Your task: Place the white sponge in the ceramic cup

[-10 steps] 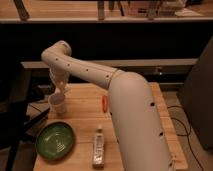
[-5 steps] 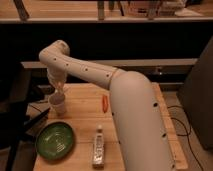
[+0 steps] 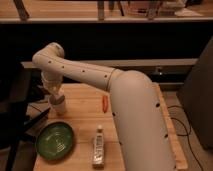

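Observation:
The ceramic cup (image 3: 60,106) is small and off-white. It stands upright on the wooden table (image 3: 85,125) near its far left side. My gripper (image 3: 56,95) hangs straight down from the white arm (image 3: 100,75), right over the cup's mouth but well above it. The white sponge does not show; it is hidden by the gripper or the cup.
A green ribbed bowl (image 3: 55,141) sits at the front left, just in front of the cup. A long flat packet (image 3: 99,149) lies at the front middle. A small orange item (image 3: 105,103) lies mid-table beside the arm. A dark chair (image 3: 20,120) stands at the left.
The arm's upper bend has shifted slightly to the left. The gripper stays over the cup.

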### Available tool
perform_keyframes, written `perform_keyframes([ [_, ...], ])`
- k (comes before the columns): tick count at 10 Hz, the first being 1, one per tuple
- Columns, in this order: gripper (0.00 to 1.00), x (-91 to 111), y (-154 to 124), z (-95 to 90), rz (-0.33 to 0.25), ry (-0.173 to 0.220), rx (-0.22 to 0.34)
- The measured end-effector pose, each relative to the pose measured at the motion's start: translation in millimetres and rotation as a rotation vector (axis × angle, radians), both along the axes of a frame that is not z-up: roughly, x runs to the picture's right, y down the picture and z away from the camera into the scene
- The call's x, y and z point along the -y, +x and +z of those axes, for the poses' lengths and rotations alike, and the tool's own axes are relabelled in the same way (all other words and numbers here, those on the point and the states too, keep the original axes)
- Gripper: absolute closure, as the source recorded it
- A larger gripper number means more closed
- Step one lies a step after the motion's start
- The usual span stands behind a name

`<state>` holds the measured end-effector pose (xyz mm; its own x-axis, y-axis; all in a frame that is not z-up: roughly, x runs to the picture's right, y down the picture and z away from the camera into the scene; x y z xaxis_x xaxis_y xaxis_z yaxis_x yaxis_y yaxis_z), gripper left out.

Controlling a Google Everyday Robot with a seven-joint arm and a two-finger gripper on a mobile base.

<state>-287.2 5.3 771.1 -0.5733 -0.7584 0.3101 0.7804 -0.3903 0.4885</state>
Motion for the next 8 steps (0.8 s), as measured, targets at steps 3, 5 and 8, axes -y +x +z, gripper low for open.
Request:
perform_keyframes([
  [3, 0.35, -14.7, 2.1, -4.7, 0.005, -0.018, -0.001],
  [5, 0.21, -16.5, 3.8, -3.3, 0.015, -0.02, 0.0],
  [8, 0.2, -12.2, 8.3, 0.7, 0.031, -0.008, -0.008],
])
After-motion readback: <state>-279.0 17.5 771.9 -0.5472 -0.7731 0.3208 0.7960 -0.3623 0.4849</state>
